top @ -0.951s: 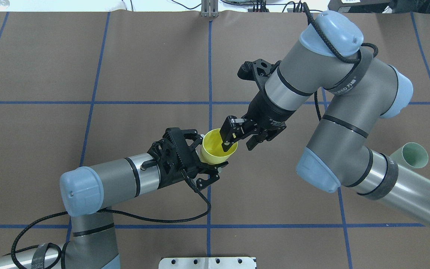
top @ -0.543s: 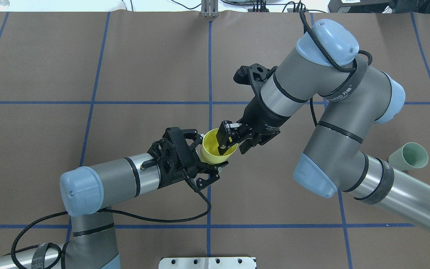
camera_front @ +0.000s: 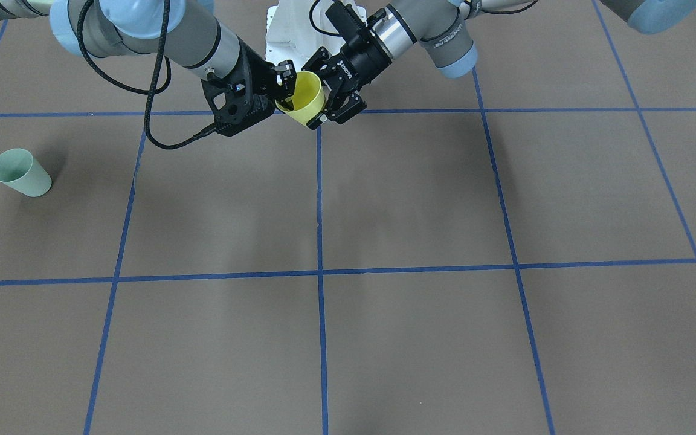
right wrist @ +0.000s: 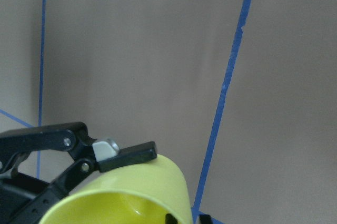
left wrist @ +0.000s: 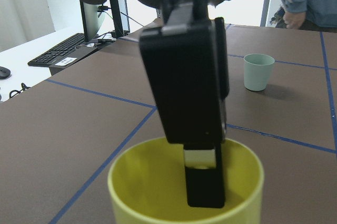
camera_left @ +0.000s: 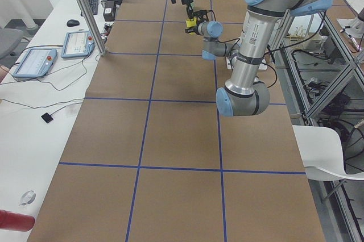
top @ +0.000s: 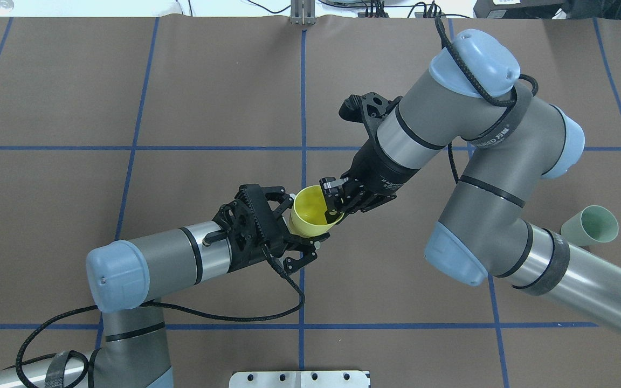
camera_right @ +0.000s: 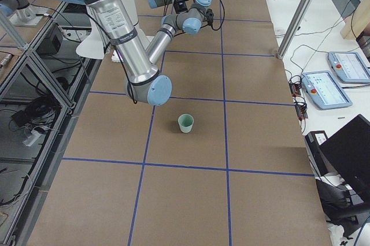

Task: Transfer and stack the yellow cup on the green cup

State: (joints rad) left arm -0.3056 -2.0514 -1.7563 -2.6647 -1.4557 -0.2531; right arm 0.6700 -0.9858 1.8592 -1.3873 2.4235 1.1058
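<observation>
Having closed, the right fingers (top: 331,198) pinch the tapered yellow cup (top: 309,215) at its rim; left fingers (top: 298,257) clasp its wall.

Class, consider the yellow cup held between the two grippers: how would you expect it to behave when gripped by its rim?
The yellow cup looks thin-walled plastic, so probably light; the right gripper, pinching one rim wall, may flex it slightly. Its smooth tapered side could slip in the left gripper.

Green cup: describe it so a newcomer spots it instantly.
On the brown table with the blue tape grid, look at the robot's right side. The green cup stands there alone, upright, pale mint; the yellow cup is gripped near the centre.
</observation>
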